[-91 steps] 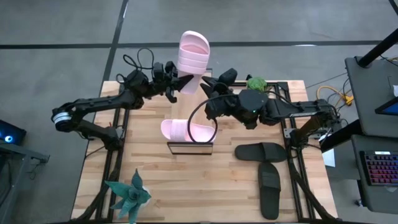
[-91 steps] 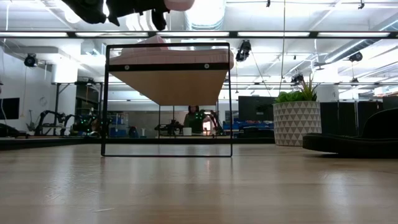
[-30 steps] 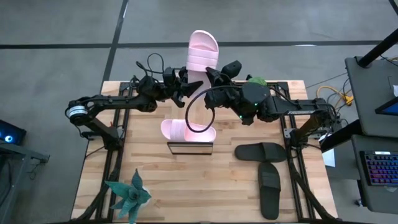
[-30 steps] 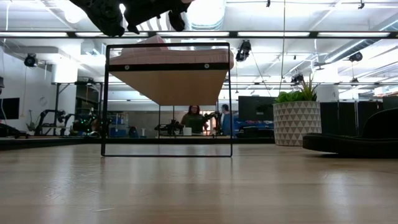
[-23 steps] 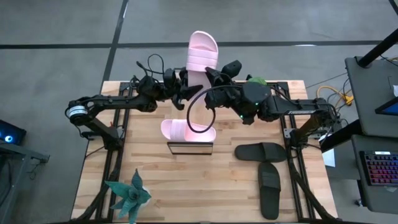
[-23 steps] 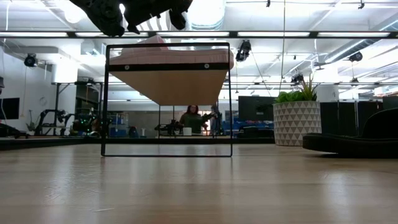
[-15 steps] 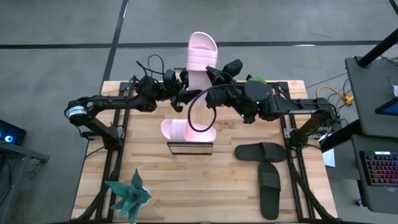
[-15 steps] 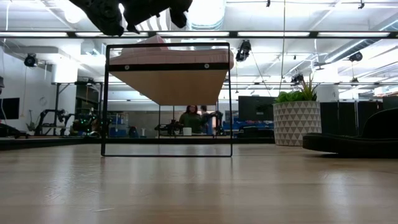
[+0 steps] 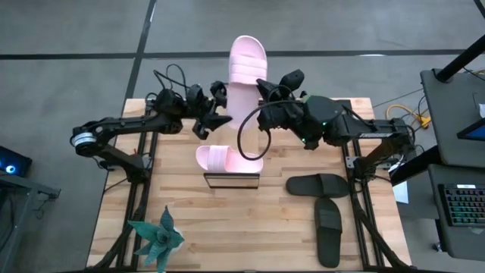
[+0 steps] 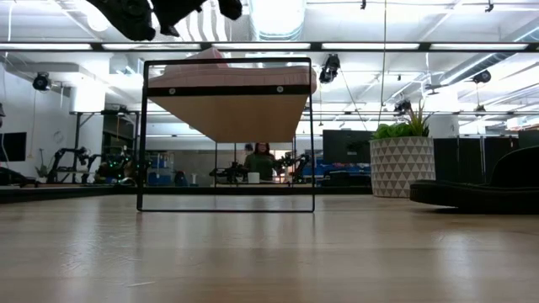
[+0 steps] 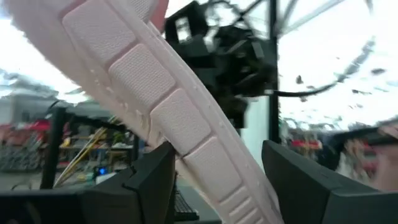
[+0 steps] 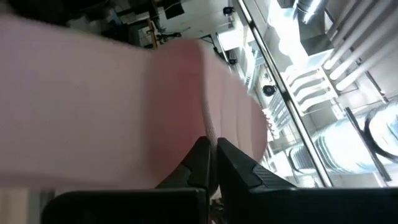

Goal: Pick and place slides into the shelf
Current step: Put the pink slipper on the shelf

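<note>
Above the shelf [image 9: 231,180], right claw [image 9: 261,86] pinched the raised pink slide [image 9: 246,76]; left claw [image 9: 214,110] gaped half open at its 9 o'clock. Second pink slide [image 9: 220,158] lay on the shelf.

raised slide [image 9: 246,72]: light pink, its strap marked with ridged bands; my left wrist view shows fine-textured blocks on it
slide on the shelf [image 9: 224,158]: the same light pink
shelf [image 9: 231,180]: pale wood plank top, thin black frame
black slides [image 9: 323,205]: plain matte black, both of them
my arms and grippers: dark, nearly black
table [image 9: 189,220]: light wood in butcher-block strips
plant at my table corner [image 9: 157,238]: dusty blue-green leaves
planter [image 10: 402,167]: white with a diamond lattice, green leaves above
</note>
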You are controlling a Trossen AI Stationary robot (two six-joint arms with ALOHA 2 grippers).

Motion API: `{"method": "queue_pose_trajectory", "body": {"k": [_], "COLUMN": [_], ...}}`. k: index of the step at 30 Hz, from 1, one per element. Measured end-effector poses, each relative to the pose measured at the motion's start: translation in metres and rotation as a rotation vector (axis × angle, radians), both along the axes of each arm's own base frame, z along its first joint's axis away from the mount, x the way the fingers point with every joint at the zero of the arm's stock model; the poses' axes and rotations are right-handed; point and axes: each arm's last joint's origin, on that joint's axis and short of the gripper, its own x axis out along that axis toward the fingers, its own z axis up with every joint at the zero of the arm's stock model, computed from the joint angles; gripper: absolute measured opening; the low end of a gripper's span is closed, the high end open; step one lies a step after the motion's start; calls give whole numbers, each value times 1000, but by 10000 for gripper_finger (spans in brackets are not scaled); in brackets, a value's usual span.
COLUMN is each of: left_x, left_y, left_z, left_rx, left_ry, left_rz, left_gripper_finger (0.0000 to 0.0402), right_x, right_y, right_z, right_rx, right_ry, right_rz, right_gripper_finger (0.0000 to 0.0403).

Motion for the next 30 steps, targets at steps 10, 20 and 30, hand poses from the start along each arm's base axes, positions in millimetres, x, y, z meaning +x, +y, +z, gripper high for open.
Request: {"method": "queue_pose_trajectory", "body": {"k": [10, 20, 30], "left_x": [-41, -68, -86], "left_y": [-17, -28, -35], "left_z": [24, 28, 1], "left_rx": [254, 313, 672], "left_ry": [21, -6, -60], "left_rz": [192, 258, 437], "left_gripper_finger": [214, 214, 215], "right_x": [-26, -35, -55], "right_y": [-3, -1, 0], "right_z": [7, 4, 4], "right_rx": [115, 226, 505], "right_ry": [-42, -44, -86], "right_rz": [57, 234, 453], "right_gripper_finger": [8, 8, 8]}}
